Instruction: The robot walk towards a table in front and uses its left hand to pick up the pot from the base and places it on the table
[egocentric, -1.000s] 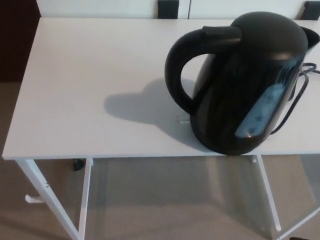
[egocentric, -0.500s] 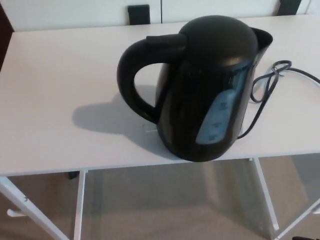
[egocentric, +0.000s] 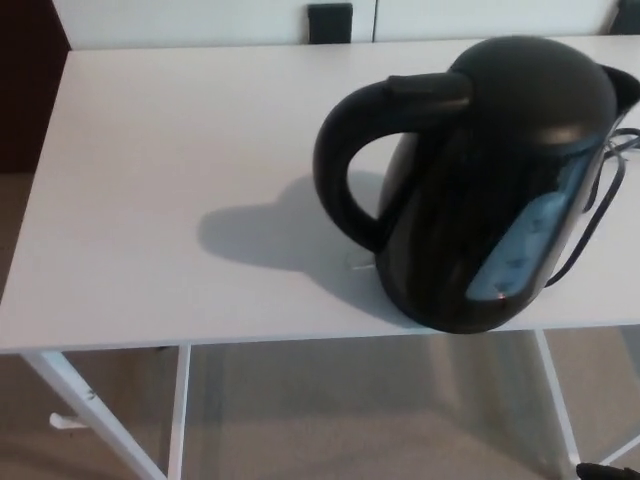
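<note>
Only your camera has shifted. You see one pot (egocentric: 490, 200) near the table's (egocentric: 180, 150) front edge, right side, one cord (egocentric: 596, 215) beside it. Only the right hand's tip shows; finger state cannot be told.

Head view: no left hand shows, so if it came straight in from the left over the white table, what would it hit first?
Likely the curved handle of the glossy black plastic kettle; nothing visible lies before it.
</note>
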